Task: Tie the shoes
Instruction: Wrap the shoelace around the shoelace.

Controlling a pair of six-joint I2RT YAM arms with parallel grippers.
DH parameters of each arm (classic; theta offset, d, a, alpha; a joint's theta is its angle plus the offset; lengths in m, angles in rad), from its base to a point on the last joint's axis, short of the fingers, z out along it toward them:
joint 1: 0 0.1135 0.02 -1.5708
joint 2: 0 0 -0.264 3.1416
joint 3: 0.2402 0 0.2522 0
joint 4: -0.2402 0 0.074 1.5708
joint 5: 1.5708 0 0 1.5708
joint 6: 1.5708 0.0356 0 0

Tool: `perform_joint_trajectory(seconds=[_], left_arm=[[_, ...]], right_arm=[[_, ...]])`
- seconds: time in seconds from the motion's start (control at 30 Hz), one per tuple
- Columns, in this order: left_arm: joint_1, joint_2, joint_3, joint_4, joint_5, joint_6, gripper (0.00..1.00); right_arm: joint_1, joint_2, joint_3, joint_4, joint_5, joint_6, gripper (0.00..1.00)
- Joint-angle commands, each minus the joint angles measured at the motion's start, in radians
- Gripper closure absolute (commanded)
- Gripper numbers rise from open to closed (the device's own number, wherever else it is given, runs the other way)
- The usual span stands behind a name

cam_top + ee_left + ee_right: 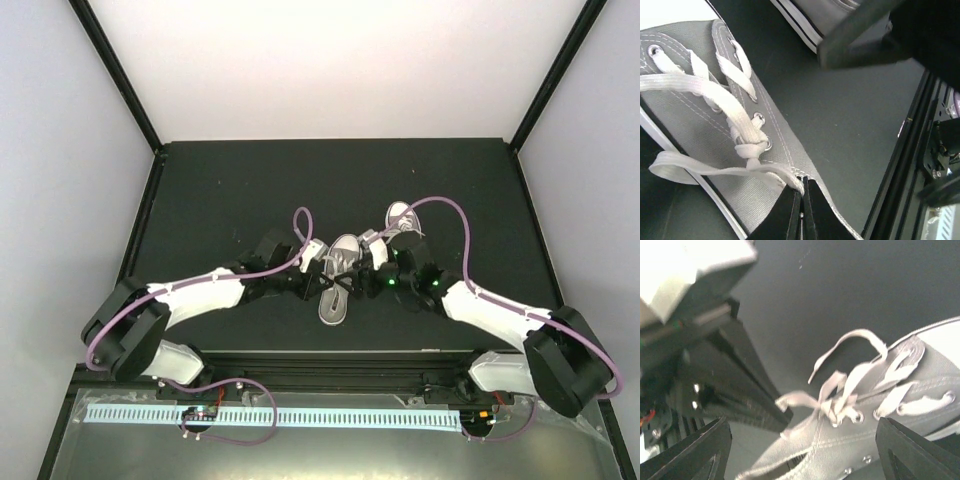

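Note:
One grey sneaker (338, 280) with a white toe cap lies mid-table; the other sneaker (401, 215) lies behind it to the right. My left gripper (802, 189) is shut on a white lace (775, 175) just below the half knot (751, 150) of the near shoe (695, 125). In the top view my left gripper (320, 277) is at this shoe's left side. My right gripper (805, 455) is wide open above the same shoe (890, 435), its fingers (695, 450) either side of the knot (832, 407). A loose lace end (850, 342) arcs free. In the top view my right gripper (372, 268) is at the shoe's right side.
The shoes lie on a black mat (240, 190) with white walls behind and at both sides. A black metal rail (917, 165) runs along the near edge. Purple cables (455, 215) loop over both arms. The second shoe's sole (805, 27) is close beyond the right gripper.

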Motion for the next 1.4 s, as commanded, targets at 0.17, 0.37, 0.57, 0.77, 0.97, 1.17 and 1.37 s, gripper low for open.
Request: perform_joint_trajectory(seconds=[0.17,0.37,0.57,0.77,0.97,1.17,1.37], left_arm=[[0.029,0.078,0.164,-0.141,0.106,-0.038,0.98],[0.03,0.099,0.192,-0.164,0.125,-0.038,0.98],[0.031,0.101,0.19,-0.166,0.124,-0.042,0.98],[0.033,0.103,0.192,-0.161,0.127,-0.043,0.98],[0.039,0.108,0.196,-0.157,0.12,-0.055,0.98],[0.064,0.123,0.202,-0.155,0.131,-0.081,0.98],[0.08,0.142,0.214,-0.166,0.157,-0.084,0.98]], right_arm=[[0.061,0.007,-0.109,0.24,0.032,-0.127,0.24],[0.091,0.059,-0.098,0.23,0.101,-0.15,0.33],[0.108,0.123,-0.076,0.249,0.13,-0.139,0.46],[0.124,0.174,-0.063,0.285,0.163,-0.124,0.58],[0.139,0.183,-0.058,0.282,0.145,-0.127,0.59],[0.154,0.172,-0.073,0.274,0.165,-0.126,0.48],[0.169,0.179,-0.063,0.264,0.165,-0.143,0.39]])
